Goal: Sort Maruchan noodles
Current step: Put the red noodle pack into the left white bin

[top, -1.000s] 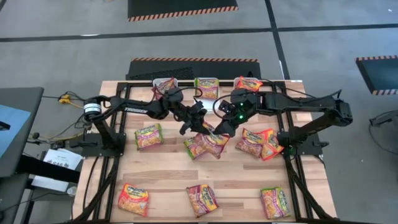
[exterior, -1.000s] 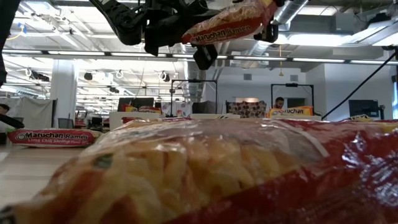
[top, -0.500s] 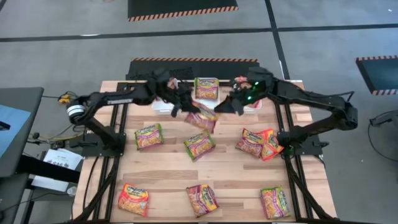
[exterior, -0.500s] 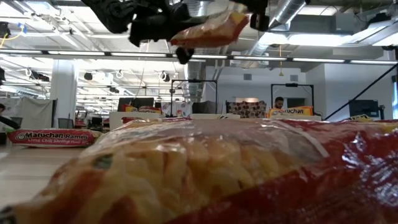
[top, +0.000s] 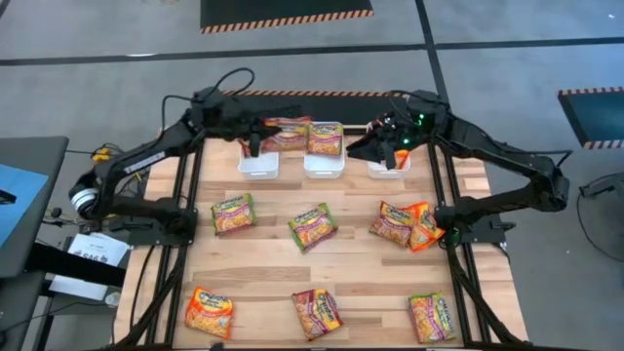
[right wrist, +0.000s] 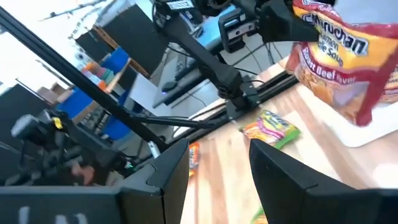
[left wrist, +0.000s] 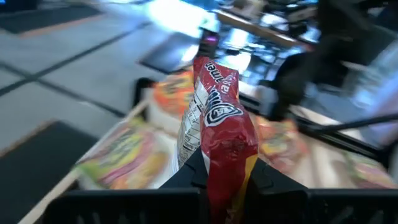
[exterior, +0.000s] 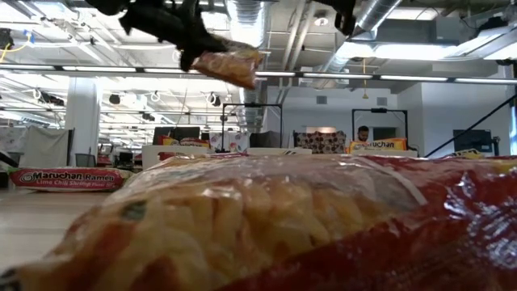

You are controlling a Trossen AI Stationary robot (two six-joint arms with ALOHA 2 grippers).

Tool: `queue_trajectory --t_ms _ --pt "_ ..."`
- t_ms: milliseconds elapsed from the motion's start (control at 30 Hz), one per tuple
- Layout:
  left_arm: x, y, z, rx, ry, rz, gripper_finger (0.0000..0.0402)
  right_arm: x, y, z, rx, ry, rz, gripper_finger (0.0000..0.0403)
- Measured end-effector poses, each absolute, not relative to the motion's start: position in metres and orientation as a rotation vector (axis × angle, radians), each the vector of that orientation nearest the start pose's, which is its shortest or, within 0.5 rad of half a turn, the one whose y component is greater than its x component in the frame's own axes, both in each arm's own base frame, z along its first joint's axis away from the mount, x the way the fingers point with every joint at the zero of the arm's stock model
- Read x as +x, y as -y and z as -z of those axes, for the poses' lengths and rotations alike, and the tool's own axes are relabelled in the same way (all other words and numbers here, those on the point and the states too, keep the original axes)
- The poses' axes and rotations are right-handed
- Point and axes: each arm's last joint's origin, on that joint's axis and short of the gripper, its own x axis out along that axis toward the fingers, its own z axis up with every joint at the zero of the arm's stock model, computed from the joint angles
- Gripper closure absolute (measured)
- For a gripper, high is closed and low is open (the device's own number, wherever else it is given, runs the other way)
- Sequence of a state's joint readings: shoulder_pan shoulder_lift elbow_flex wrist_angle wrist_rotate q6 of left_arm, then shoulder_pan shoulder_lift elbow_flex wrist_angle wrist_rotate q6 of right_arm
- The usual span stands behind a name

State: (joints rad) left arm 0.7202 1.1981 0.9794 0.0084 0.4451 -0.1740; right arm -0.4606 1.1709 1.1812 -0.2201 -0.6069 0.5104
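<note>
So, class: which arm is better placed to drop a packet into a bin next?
Left. Its gripper holds a red packet above the left bin; the right gripper is open.

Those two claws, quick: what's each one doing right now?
Left gripper: shut on a red Maruchan packet, up over the left bin.
Right gripper: open, holding nothing, above the right bin.
</note>
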Motion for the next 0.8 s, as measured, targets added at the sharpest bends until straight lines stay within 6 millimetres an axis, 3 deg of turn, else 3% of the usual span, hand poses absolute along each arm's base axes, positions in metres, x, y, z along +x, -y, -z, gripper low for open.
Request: queue_trajectory --t_ms 267,533,800 --pt "0.176 -0.155 -0.300 -0.254 -0.098 -0.490 0.0390 0.237 0.106 -0.376 0.592 -0.288 -0.062 0.0211" --pt "0.160 -0.148 -0.240 -0.221 0.012 -0.700 0.0390 0.242 0.114 -0.370 0.612 -0.306 -0.037 0.0211" --pt "0.147 -0.147 -0.209 -0.222 -0.045 -0.796 0.0390 0.245 0.117 -0.365 0.627 -0.321 -0.022 0.0211"
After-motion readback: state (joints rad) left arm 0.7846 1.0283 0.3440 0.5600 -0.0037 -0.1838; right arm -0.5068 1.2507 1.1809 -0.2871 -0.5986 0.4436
